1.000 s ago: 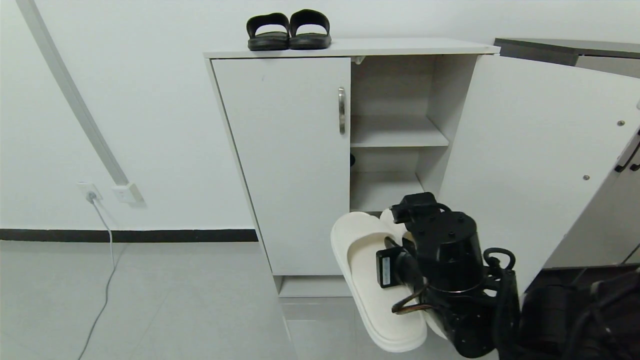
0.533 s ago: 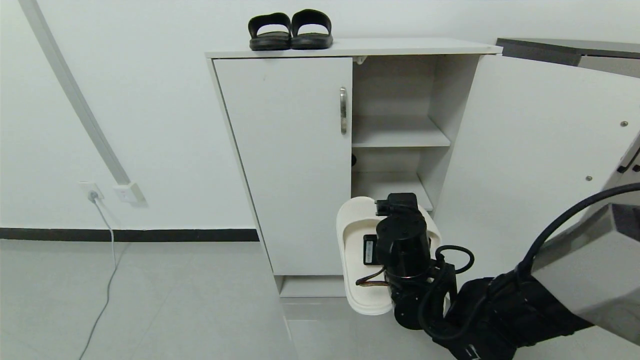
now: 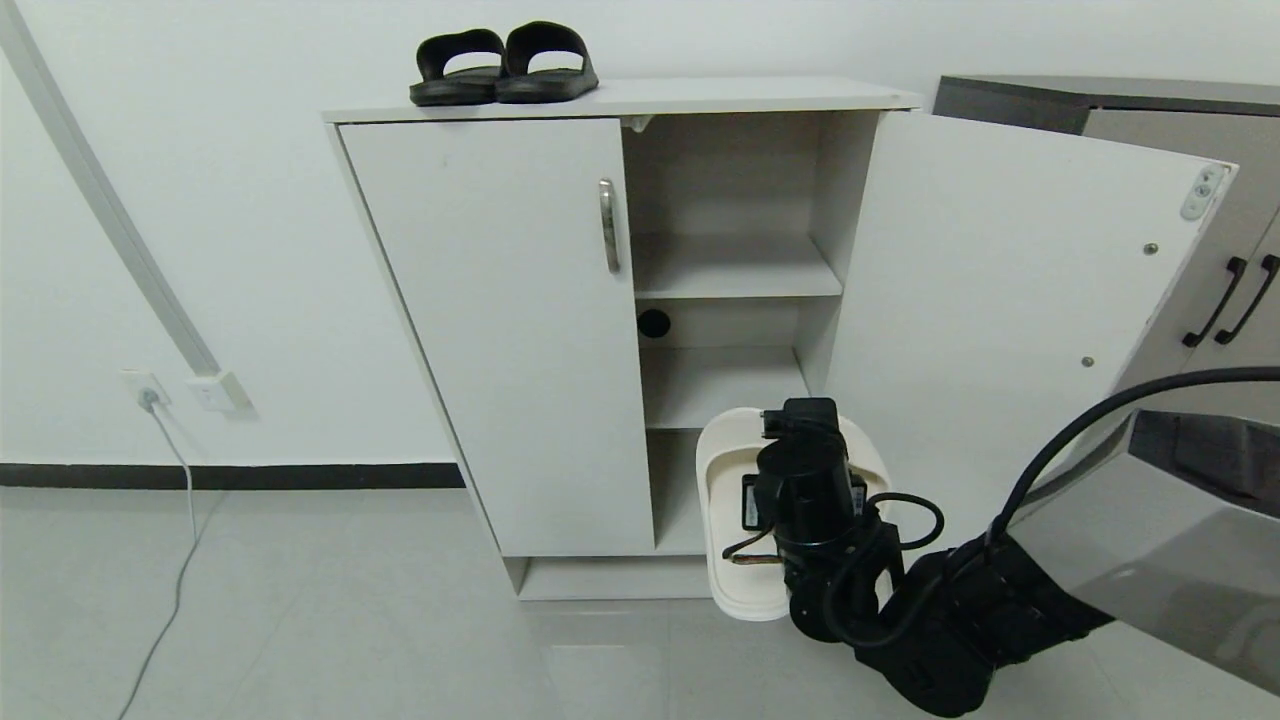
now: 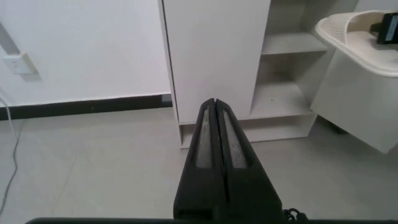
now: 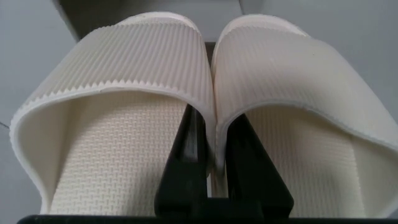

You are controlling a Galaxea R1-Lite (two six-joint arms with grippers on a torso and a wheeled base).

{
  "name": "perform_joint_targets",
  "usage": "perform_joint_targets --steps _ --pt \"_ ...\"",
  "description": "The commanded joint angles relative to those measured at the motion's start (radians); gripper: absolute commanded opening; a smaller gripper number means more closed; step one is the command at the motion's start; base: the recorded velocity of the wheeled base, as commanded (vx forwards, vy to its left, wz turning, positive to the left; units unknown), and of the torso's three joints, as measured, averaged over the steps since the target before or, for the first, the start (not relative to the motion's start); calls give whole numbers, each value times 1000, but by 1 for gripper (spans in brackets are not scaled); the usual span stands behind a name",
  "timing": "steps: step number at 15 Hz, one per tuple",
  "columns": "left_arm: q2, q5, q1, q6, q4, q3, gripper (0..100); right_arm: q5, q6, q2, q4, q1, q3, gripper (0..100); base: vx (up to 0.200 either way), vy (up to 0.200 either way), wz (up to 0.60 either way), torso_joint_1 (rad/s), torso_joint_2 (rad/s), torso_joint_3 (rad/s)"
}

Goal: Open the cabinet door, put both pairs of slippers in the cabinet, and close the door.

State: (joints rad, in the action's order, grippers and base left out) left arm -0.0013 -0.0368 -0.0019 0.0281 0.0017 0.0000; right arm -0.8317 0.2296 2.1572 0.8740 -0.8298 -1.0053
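Head view: the white slippers (image 3: 728, 505) are pinched by their inner edges in the right end effector (image 5: 208, 165). Their long axis points ahead into the cabinet (image 3: 500, 330), whose lower shelf (image 3: 715, 385) lies just beyond. The left end effector (image 4: 214, 134) is closed, empty and farther back.

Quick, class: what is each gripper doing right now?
Left gripper: shut, empty.
Right gripper: shut on the white slippers.
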Motion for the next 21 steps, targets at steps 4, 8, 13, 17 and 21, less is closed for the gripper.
perform_joint_targets --steps 4,8,13,17,21 --pt "1 0 -1 1 0 0 0 66 -13 99 3 -2 -93 0 0 0 0 0 0 0" --pt "1 0 -1 1 0 0 0 68 -15 135 28 3 -101 0 0 0 0 0 0 0" --pt "1 0 -1 1 0 0 0 82 -16 167 52 1 -104 0 0 0 0 0 0 0" --pt "3 0 -1 1 0 0 0 95 -16 184 54 3 -105 0 0 0 0 -1 1 -25" --pt "1 0 -1 1 0 0 0 95 -16 190 56 3 -105 0 0 0 0 6 1 -181"
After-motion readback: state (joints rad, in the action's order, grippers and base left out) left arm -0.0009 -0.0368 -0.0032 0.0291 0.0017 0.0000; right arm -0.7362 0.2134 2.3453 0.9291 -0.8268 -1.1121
